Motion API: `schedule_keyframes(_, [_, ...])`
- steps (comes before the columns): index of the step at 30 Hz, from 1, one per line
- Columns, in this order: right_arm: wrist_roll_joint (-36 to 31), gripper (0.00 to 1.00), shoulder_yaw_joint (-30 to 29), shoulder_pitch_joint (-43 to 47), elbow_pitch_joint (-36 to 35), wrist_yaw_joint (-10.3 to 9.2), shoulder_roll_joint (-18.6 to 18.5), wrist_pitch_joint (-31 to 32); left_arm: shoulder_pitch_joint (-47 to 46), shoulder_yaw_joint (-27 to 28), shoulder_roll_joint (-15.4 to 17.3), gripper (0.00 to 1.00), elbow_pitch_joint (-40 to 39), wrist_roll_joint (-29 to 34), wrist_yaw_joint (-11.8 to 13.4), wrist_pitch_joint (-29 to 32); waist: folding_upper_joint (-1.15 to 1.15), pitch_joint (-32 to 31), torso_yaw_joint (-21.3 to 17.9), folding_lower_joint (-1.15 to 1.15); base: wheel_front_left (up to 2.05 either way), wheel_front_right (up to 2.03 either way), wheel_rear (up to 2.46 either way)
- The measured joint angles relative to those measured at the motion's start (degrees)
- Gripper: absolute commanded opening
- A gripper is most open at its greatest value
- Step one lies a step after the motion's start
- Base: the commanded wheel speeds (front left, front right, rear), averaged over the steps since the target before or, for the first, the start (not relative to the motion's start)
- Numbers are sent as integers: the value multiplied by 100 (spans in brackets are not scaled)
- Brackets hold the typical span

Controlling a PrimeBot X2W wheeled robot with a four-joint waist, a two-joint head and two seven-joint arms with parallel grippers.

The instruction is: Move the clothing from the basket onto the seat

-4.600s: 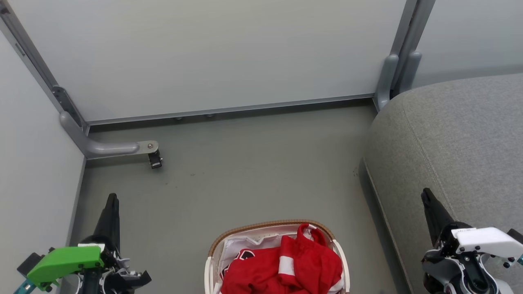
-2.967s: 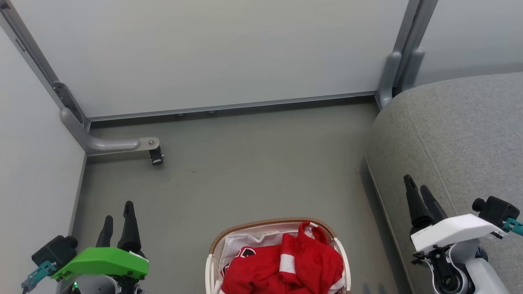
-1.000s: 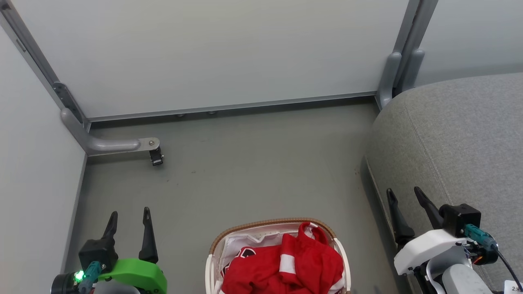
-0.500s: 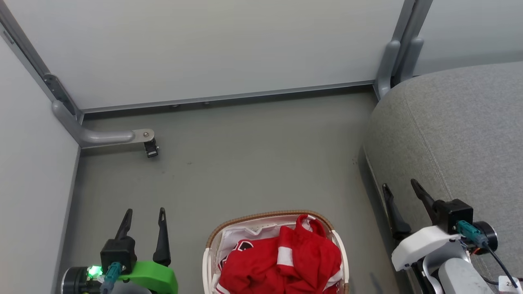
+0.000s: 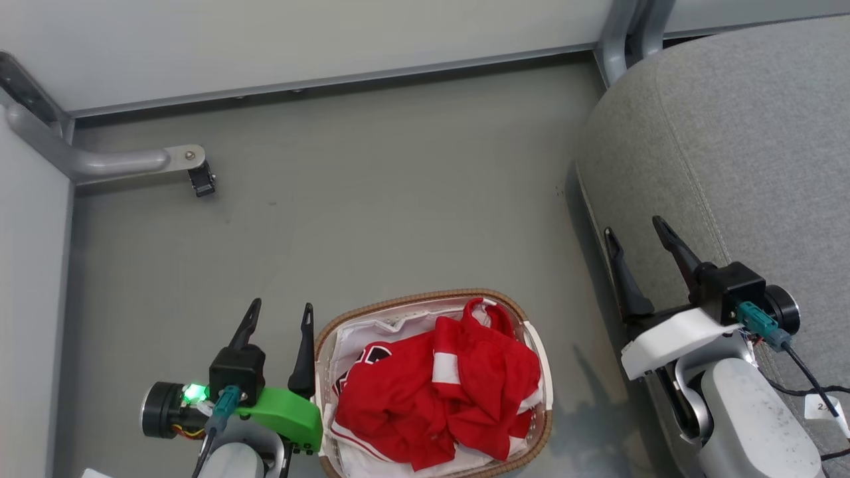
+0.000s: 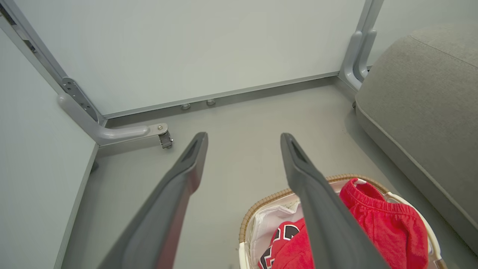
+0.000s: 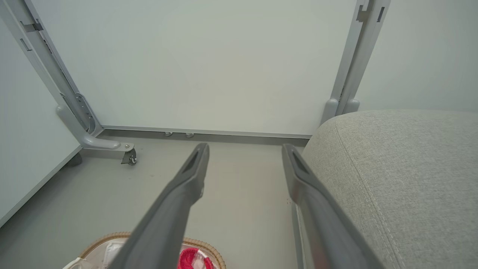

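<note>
The red clothing (image 5: 438, 388) with white stripes lies bunched in the basket (image 5: 425, 300), a cream oval with a brown woven rim and a white liner, on the floor at the bottom middle. In the left wrist view the clothing (image 6: 377, 228) fills the basket (image 6: 261, 203) at the lower right. My left gripper (image 5: 280, 311) is open and empty, just left of the basket's rim. My right gripper (image 5: 632, 226) is open and empty at the near edge of the grey seat (image 5: 744, 126). The right wrist view has the seat (image 7: 403, 172) at the right and a bit of clothing (image 7: 192, 258) below.
Pale partition panels (image 5: 299, 33) with grey metal frames close the far side and the left. A grey foot with a small castor (image 5: 199, 179) sticks out onto the floor at the far left. Bare grey floor (image 5: 385, 199) lies between basket, panels and seat.
The head camera has tilted down, so the whole picture has shifted and the basket shows more fully. Both grippers stay open; the left one now stands closer to the basket's rim.
</note>
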Motion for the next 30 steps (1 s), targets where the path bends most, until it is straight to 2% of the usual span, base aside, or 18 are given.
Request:
schedule_keyframes(6, [41, 100, 76, -259, -56, 1, -31, 0, -364, -383, -3, 100, 358, -1, -34, 0, 0, 419, -216, 0, 0, 0, 0])
schedule_keyframes(17, [75, 100, 133, -534, -157, 1, 37, 0, -1104, -1302, -10, 100, 1717, 67, -167, 1, 0, 1236, -637, 0, 0, 0, 0])
schedule_keyframes(30, [73, 100, 249, -679, -172, 1, 143, 0, -1973, -2245, -10, 100, 3823, 886, 56, -2, 0, 1923, -976, 1, 0, 0, 0])
